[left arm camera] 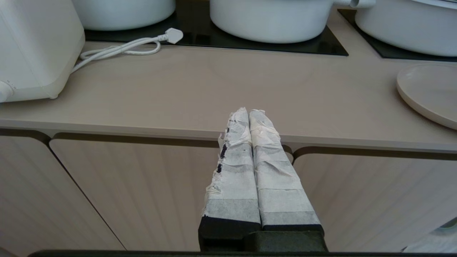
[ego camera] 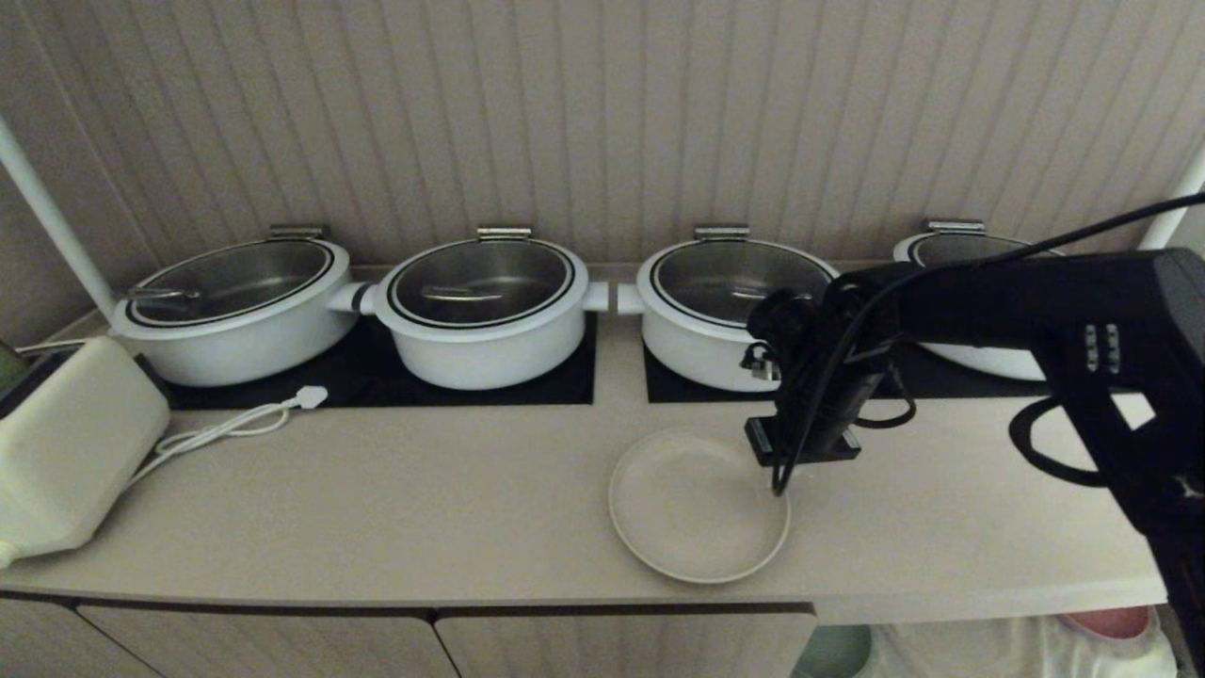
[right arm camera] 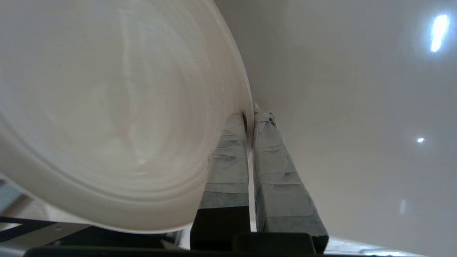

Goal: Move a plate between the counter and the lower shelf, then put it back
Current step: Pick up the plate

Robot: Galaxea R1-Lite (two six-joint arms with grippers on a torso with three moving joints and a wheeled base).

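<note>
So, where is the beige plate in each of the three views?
Head view: plate near the counter's front edge, right of centre, under the right claw.
Left wrist view: at the right edge.
Right wrist view: fills the left side, rim between the claw's fingers.
Shared landmark: the counter.

The right arm (ego camera: 1036,311) reaches in from the right with its wrist bent down, the right gripper (right arm camera: 250,114) pinched on a thin rim between its 2 taped fingers (right arm camera: 228,160), while the left gripper (left arm camera: 249,112) waits level, fingers pressed together.
</note>
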